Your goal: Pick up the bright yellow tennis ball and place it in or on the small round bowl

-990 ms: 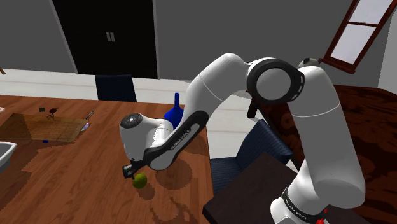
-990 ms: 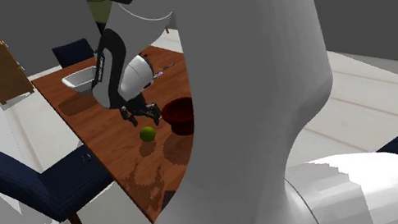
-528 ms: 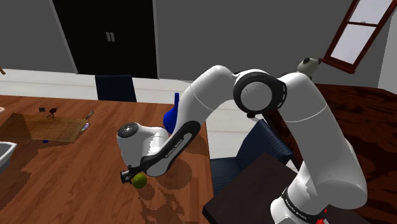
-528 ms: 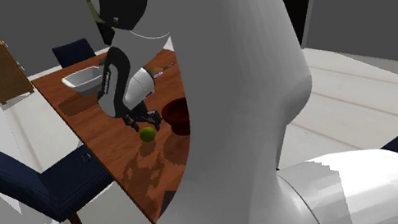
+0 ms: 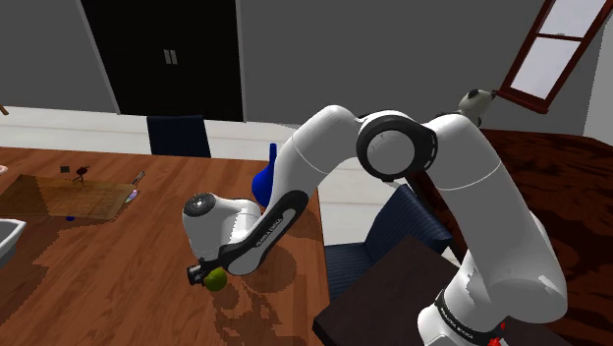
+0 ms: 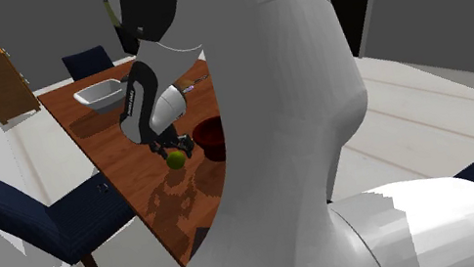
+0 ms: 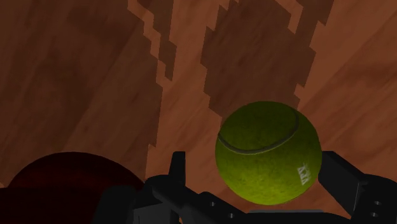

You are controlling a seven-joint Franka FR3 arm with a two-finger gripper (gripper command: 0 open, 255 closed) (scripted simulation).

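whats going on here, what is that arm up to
The white arm has its black gripper down at the wooden table, open fingers either side of a yellow-green tennis ball. The ball appears to sit on the table, not clasped yet. A dark red bowl stands close beside it.

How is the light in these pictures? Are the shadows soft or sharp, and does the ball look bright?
Wrist view: dim; the ball looks dull olive, and shadows on the table have blocky, stepped edges. Shoulder view: brighter, with a similar jagged shadow under the arm. Second exterior view: the white arm, close to the camera, covers much of the table.
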